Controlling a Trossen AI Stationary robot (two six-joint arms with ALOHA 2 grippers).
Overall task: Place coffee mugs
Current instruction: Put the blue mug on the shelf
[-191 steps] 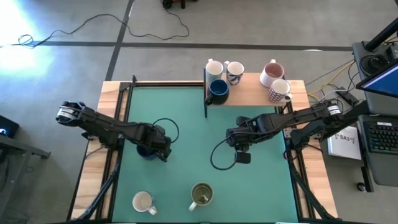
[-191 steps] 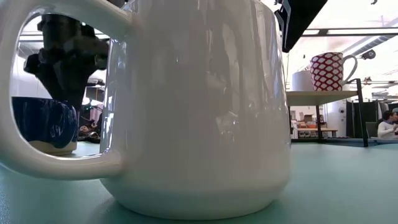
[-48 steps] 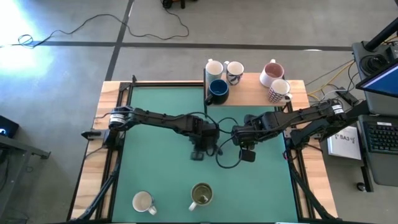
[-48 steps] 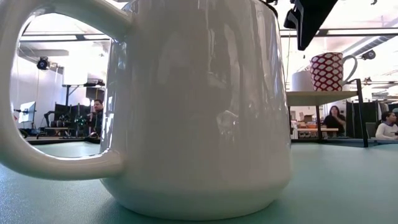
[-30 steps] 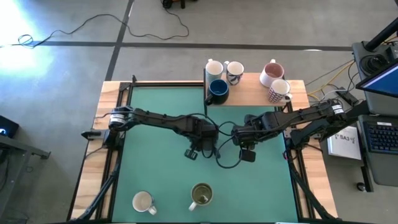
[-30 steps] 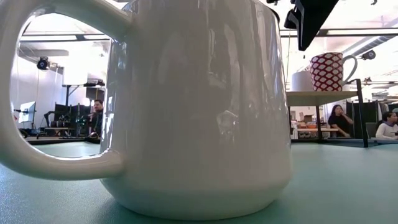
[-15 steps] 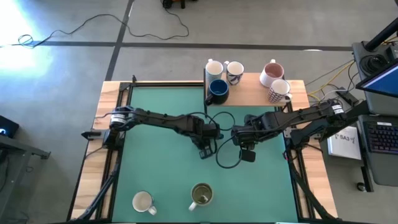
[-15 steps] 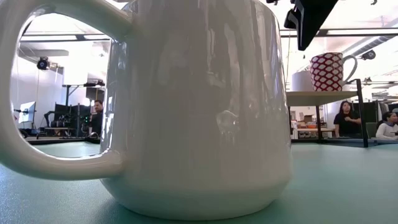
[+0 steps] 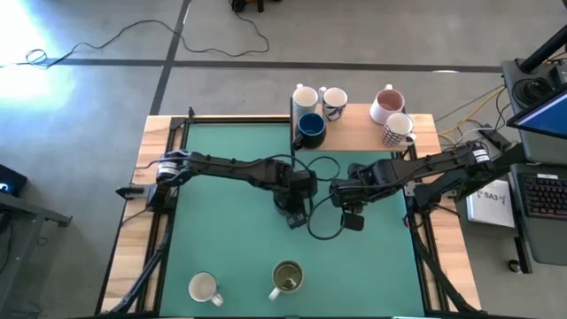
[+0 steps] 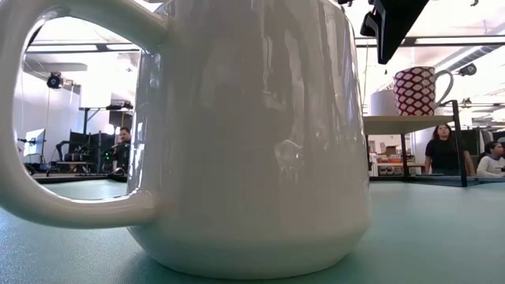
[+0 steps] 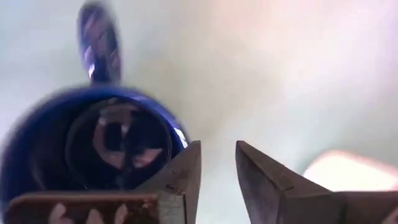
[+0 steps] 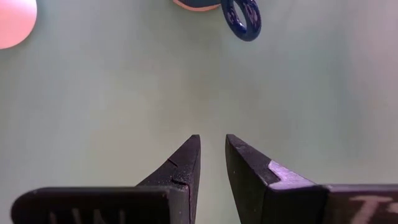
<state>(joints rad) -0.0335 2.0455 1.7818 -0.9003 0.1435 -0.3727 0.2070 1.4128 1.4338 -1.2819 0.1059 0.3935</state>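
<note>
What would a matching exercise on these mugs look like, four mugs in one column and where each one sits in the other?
Mugs
1. olive green mug
2. red-patterned mug
3. navy mug in the left wrist view
4. white mug on the mat

Places
A. on the wooden shelf, toward the right arm's side
B. mid-table, just beside the left gripper, not between its fingers
C. near edge of the green mat, farthest toward the left arm's side
D. near edge of the mat, around the middle

Pairs: 1-D, 2-A, 3-B, 4-C
</note>
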